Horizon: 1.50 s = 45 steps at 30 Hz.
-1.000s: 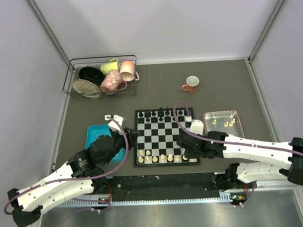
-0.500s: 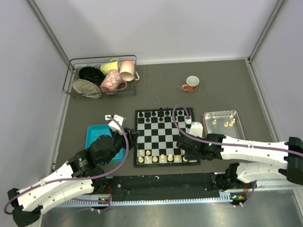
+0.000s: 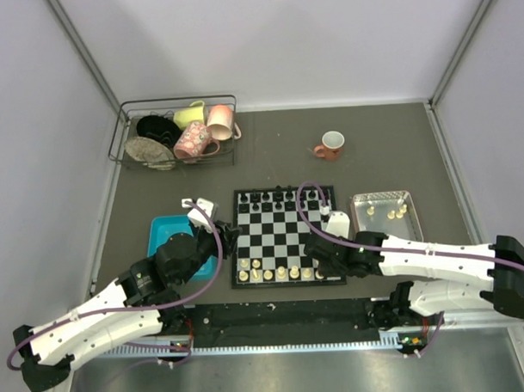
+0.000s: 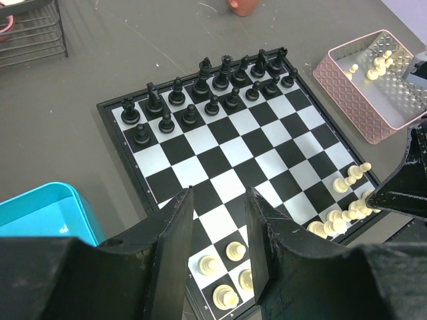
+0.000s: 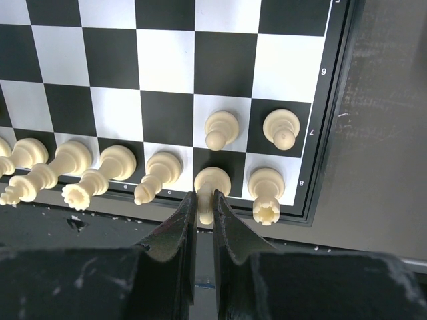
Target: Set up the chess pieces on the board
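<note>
The board (image 3: 272,234) lies at mid-table, with black figures on its far two rows. Cream-white chess pieces (image 3: 282,271) stand along its near rows. My right gripper (image 5: 205,195) is shut on a cream piece (image 5: 211,179) whose base is on or just over the black square of the nearest row, beside the corner rook (image 5: 265,190). Two cream pawns (image 5: 221,128) stand one row beyond. My left gripper (image 4: 219,200) is open and empty beside the middle of the board's left edge.
A pink tray (image 3: 382,193) right of the board holds a few loose cream pieces (image 3: 396,211). A blue tray (image 3: 164,234) sits left of the board. A wire rack of mugs (image 3: 178,130) stands at the back left, a red mug (image 3: 331,144) behind the board.
My right gripper has moved slightly down. The left arm has not moved.
</note>
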Available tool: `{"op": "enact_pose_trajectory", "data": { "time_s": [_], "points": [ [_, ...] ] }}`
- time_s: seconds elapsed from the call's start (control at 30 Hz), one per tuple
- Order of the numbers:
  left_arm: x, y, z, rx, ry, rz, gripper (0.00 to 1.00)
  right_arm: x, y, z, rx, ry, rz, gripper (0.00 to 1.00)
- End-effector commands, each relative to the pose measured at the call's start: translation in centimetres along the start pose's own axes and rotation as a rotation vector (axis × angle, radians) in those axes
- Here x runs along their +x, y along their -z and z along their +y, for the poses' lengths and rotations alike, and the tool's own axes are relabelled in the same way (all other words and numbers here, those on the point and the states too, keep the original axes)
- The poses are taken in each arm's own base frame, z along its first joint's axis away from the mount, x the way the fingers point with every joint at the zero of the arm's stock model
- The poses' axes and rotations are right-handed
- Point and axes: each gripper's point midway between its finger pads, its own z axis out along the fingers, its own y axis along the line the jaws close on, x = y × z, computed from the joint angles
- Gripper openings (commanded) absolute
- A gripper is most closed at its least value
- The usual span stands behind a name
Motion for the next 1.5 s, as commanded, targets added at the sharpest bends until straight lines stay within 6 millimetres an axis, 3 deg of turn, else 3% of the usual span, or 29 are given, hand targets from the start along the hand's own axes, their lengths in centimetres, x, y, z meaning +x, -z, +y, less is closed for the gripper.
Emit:
{"op": "enact_pose_trajectory", "data": {
  "time_s": [0.0,0.83,1.07,1.47],
  "points": [
    [-1.75,0.06,-0.19,0.001,0.024,-0.057,0.42,-0.31,-0.14,0.49,-0.009,0.010,-0.029,0.00],
    [-1.72,0.13,-0.14,0.001,0.029,-0.059,0.43,-0.32,-0.65,0.11,0.015,0.012,-0.039,0.00],
    [-1.82,0.17,-0.16,0.002,0.031,-0.063,0.43,-0.10,-0.86,0.04,0.018,0.013,-0.033,0.16],
    [-1.86,0.14,-0.18,0.002,0.029,-0.063,0.43,-0.02,-0.82,0.35,0.001,0.017,-0.027,0.25]
  ]
}}
